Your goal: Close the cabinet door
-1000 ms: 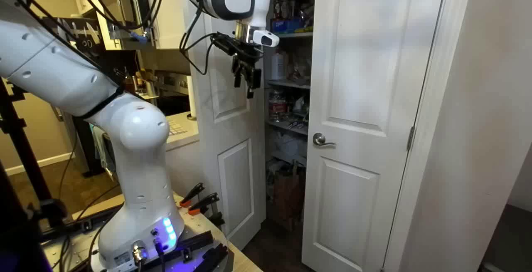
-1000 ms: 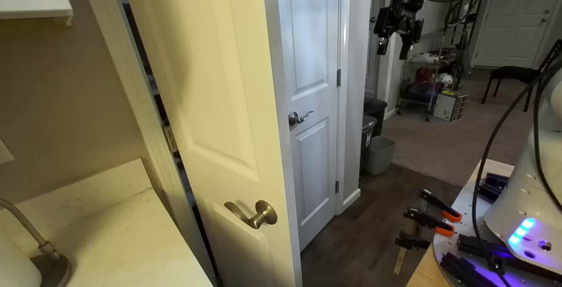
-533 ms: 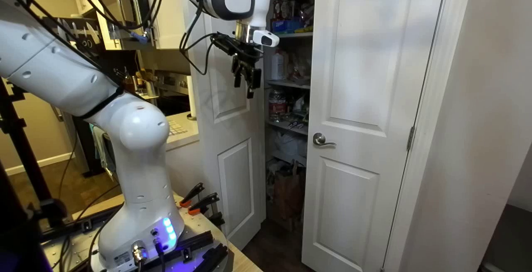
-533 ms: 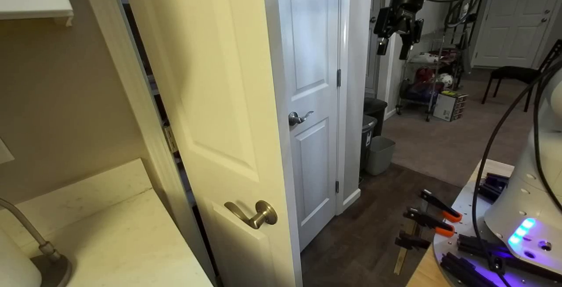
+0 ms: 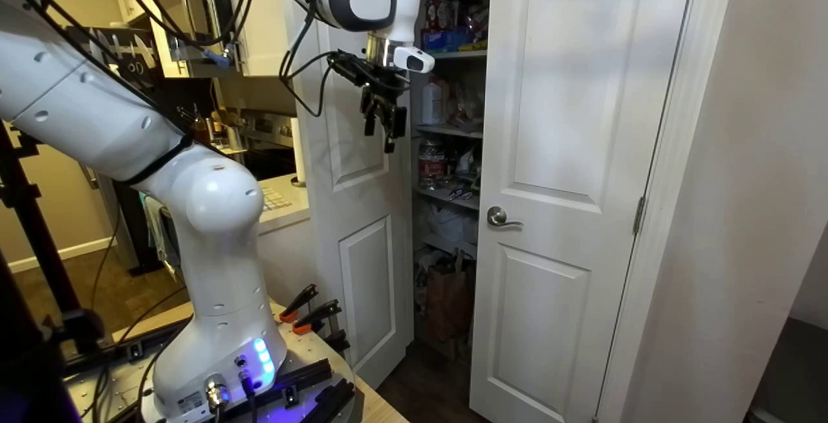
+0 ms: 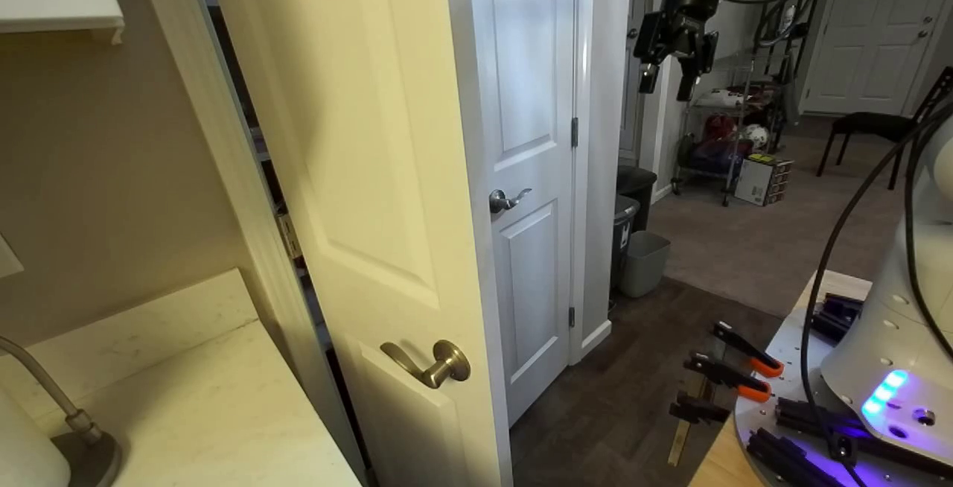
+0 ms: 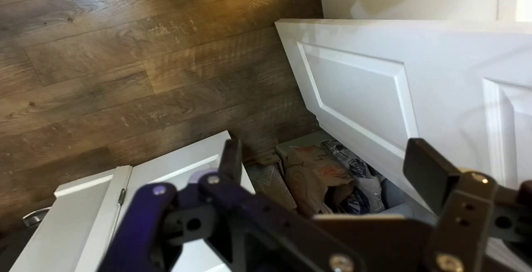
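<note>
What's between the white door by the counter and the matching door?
Between the cabinet door and the matching door, an exterior view shows stocked shelves above a brown paper bag; the wrist view shows the bag too.

You can read no word or number: the red label [image 5: 431, 166] on the jar [image 5: 431, 151], the white mark [image 6: 624, 236] on the bin [image 6: 621, 255] and the print [image 7: 328, 168] on the paper bag [image 7: 308, 180] are too small or blurred.
</note>
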You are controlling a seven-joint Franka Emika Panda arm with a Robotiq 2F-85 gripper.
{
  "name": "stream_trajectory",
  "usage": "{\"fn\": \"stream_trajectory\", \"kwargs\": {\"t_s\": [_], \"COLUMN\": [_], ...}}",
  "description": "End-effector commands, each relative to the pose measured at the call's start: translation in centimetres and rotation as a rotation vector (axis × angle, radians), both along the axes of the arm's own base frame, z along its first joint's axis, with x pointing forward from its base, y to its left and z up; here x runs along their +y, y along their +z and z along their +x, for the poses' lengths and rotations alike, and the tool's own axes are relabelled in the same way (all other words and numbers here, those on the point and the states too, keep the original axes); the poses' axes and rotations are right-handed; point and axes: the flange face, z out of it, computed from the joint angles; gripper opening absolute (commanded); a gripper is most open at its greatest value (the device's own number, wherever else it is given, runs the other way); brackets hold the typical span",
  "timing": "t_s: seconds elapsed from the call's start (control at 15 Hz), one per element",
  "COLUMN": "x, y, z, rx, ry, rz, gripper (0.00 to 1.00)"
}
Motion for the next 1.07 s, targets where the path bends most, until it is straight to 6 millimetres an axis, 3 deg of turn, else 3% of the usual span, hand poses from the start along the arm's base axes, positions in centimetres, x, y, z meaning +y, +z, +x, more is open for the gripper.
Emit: {"fn": "stream_trajectory", "kwargs": {"t_s": [0.0,0.53,0.67,1.0], "x": [1.7,13.6,15.8,18.8], "y": [0.9,3.7,3.8,3.9], "z": [0.7,4.5,5.1,5.1], "rx": [-0.048,-0.242,-0.257,-0.245], "ry": [0.002,0.063,0.122,0.379], "rz": [0.024,0.17,0.18,0.168], "gripper": [1.0,1.0,1.0,1.0]}}
